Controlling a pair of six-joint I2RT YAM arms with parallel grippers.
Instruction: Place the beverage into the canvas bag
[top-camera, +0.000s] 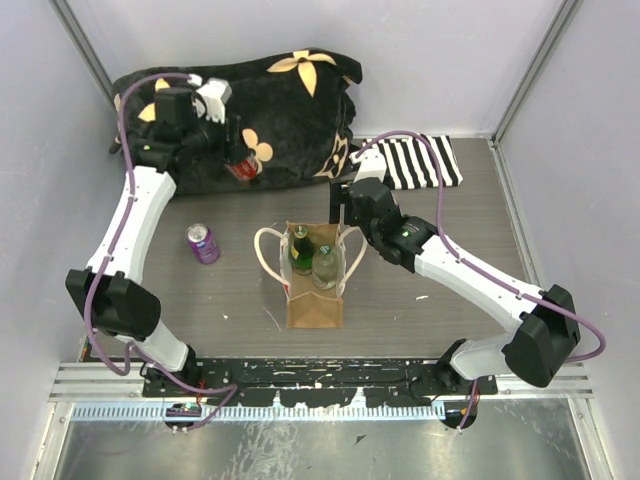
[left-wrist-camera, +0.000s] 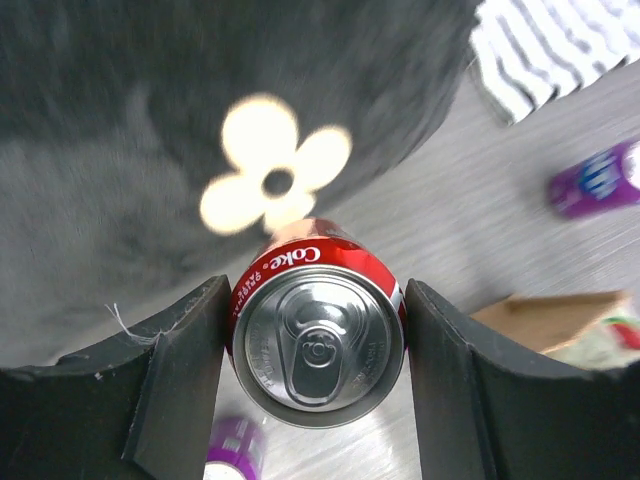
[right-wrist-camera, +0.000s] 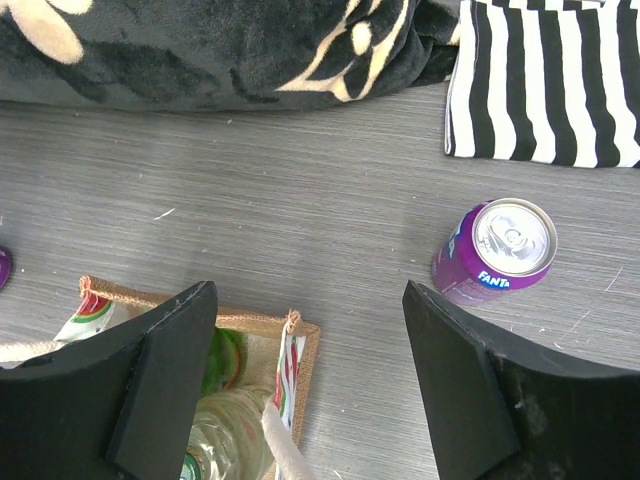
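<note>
The tan canvas bag (top-camera: 313, 300) stands at the table's middle with two cream handles and holds a dark green bottle (top-camera: 300, 250) and a clear bottle (top-camera: 325, 265). My left gripper (top-camera: 238, 158) is at the far left by the black blanket, shut on a red Coke can (left-wrist-camera: 318, 345) and holding it above the table. My right gripper (right-wrist-camera: 310, 300) is open and empty over the bag's far right corner (right-wrist-camera: 312, 335). A purple Fanta can (right-wrist-camera: 495, 250) stands to its right. Another purple can (top-camera: 203, 243) stands left of the bag.
A black plush blanket with cream flowers (top-camera: 270, 100) lies along the back. A black-and-white striped cloth (top-camera: 420, 160) lies at the back right. Grey walls close in both sides. A black rail (top-camera: 300, 385) runs along the near edge.
</note>
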